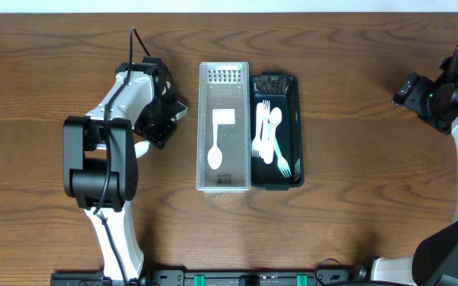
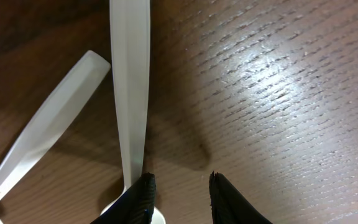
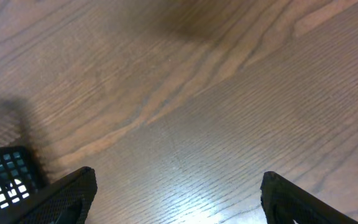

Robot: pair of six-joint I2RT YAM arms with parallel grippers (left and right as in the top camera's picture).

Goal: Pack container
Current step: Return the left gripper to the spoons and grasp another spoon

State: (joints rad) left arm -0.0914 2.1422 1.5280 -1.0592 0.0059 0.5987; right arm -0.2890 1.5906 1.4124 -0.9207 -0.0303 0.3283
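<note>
A clear plastic container (image 1: 223, 75) stands mid-table with one white spoon (image 1: 215, 152) in it. Beside it on the right, a black tray (image 1: 295, 87) holds several white forks and spoons (image 1: 270, 135). My left gripper (image 1: 164, 119) is low over the table, left of the container. In the left wrist view its fingers (image 2: 180, 182) are partly closed with bare wood between them. A white spoon handle (image 2: 129, 87) runs up from just beside the left finger. A second white handle (image 2: 42, 137) lies diagonally to the left. My right gripper (image 1: 410, 91) is open and empty at the far right.
The right wrist view shows open fingers (image 3: 179, 186) over bare wood, with a corner of the black tray (image 3: 5, 180) at the lower left. The left arm's body (image 1: 102, 159) covers the table left of the container.
</note>
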